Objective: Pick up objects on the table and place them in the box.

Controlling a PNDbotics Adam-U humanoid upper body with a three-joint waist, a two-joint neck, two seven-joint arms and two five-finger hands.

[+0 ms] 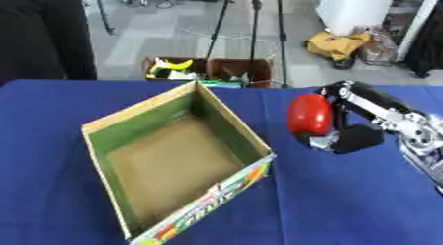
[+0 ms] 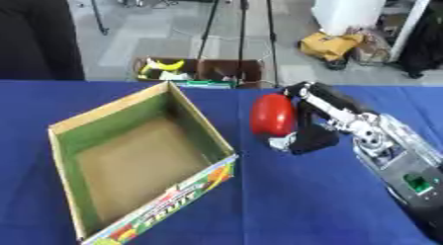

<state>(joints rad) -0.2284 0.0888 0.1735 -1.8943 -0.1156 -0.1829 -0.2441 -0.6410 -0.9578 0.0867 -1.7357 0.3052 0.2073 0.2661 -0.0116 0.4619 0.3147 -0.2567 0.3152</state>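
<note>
A red rounded object (image 1: 309, 115) hangs above the blue table (image 1: 346, 199), just right of the open cardboard box (image 1: 177, 157). My right hand (image 1: 353, 131) comes in from the right edge and is shut on the red object, fingers over its top and thumb below. The box stands on the table with its green inner walls and brown floor showing; I see nothing inside it. My left hand shows in no view.
Beyond the table's far edge, on the floor, stands a brown crate (image 1: 210, 70) with yellow and green items. Tripod legs (image 1: 255, 31) rise behind it. A person in dark clothes (image 1: 39, 36) stands at the far left.
</note>
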